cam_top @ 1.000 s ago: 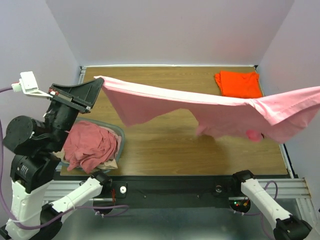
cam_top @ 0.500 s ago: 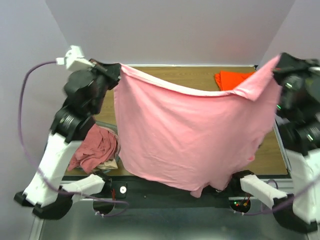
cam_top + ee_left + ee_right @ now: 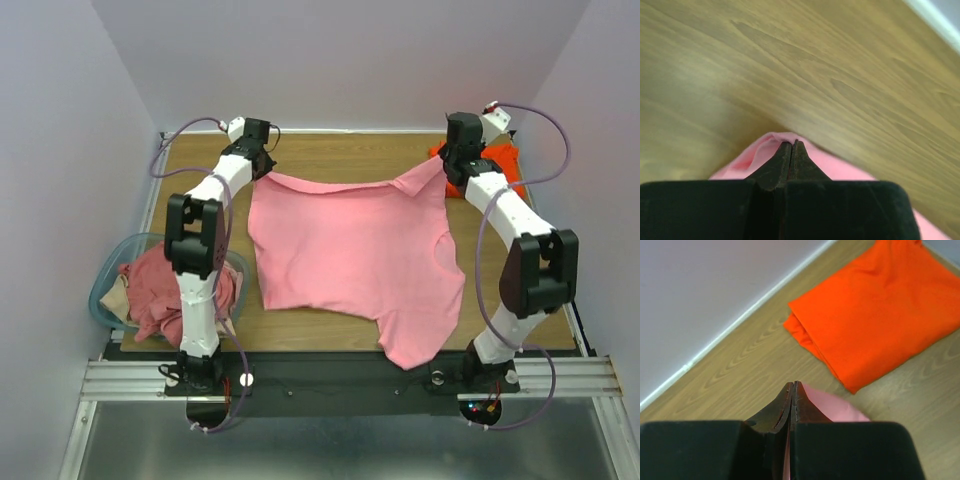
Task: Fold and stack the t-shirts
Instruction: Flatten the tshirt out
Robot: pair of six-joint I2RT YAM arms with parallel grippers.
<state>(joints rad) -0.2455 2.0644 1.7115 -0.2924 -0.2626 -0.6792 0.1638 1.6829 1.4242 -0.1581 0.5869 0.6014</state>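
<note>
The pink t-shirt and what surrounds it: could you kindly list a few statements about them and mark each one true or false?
1. The pink t-shirt lies spread out on the table. True.
2. The left pincer and the right pincer are each shut on a far corner of it. True.
3. The orange t-shirt sits crumpled in the tub. False: it lies folded at the table's far right corner.
4. The tub holds nothing. False: dusty rose shirts are heaped in it.
5. The right pincer grips the orange t-shirt. False: it grips the pink one, just beside the orange one.
</note>
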